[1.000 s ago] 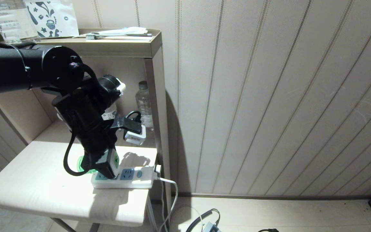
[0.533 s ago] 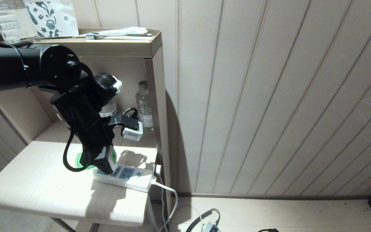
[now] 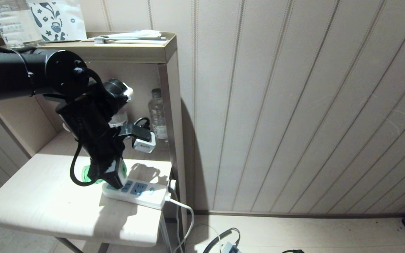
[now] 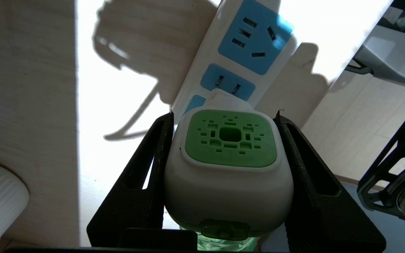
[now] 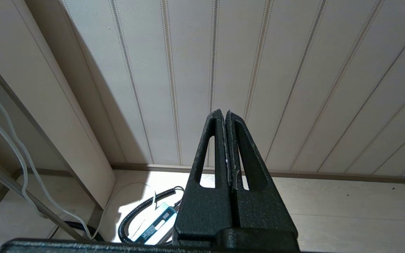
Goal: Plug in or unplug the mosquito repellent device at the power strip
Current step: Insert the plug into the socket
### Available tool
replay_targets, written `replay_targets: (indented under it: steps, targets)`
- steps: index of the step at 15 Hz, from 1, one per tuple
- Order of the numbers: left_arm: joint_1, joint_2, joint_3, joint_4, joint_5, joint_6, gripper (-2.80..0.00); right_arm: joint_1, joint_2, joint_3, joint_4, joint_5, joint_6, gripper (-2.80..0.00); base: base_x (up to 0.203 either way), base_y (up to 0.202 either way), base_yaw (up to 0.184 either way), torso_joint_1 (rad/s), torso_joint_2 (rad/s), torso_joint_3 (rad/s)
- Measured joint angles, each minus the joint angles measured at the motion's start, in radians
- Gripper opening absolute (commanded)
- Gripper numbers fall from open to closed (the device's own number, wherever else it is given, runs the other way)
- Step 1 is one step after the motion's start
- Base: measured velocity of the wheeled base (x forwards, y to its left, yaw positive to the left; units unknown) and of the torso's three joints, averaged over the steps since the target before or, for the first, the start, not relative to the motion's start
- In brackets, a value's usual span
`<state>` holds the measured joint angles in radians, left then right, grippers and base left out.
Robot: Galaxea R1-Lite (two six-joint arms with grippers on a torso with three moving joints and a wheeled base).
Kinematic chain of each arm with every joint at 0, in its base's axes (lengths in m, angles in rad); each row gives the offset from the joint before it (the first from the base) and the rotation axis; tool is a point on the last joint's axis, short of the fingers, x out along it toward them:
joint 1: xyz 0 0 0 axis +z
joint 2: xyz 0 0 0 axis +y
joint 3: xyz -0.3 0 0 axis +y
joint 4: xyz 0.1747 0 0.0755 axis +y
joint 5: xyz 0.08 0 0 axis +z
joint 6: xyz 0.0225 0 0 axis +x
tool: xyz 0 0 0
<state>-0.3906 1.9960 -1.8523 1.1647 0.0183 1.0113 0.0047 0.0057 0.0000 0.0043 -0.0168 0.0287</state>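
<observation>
**Left tool pinches repellent unit at end of power strip**

In the lower left of the head view, the left tool [image 3: 113,175] reaches down from a black arm and pinches the mosquito repellent device [image 3: 121,172] by its two sides. The left wrist view shows the grip closely: a black finger [image 4: 146,182] lies against each flank of the mosquito repellent device [image 4: 229,168], whose green square face looks toward the camera, with the translucent green bottle just visible at the lower edge. The device's far end meets the power strip [image 4: 244,45] at the strip's near end, covering part of a blue socket there; whether the pins are seated cannot be told. The power strip [image 3: 142,191] lies slanted on the pale bench [image 3: 40,203], its white cord [image 3: 185,218] dropping off the bench's right edge. A clear water bottle [image 3: 157,114] stands on the shelf behind. In the right wrist view, the right tool [image 5: 225,116] is centred in the frame, fingers pressed together, facing a striped wall.
</observation>
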Motion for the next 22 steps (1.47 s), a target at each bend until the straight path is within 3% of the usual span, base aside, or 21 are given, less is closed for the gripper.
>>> replay_targets:
  steps: [22]
  targets:
    - [-0.029, 0.0, -0.009, 0.024, -0.015, 0.0, -2.8, 0.001, 0.0, 0.0, 0.0, 0.0, 0.0, -2.8, 0.0, 0.0, 0.0, 0.0, 0.0, 0.0]
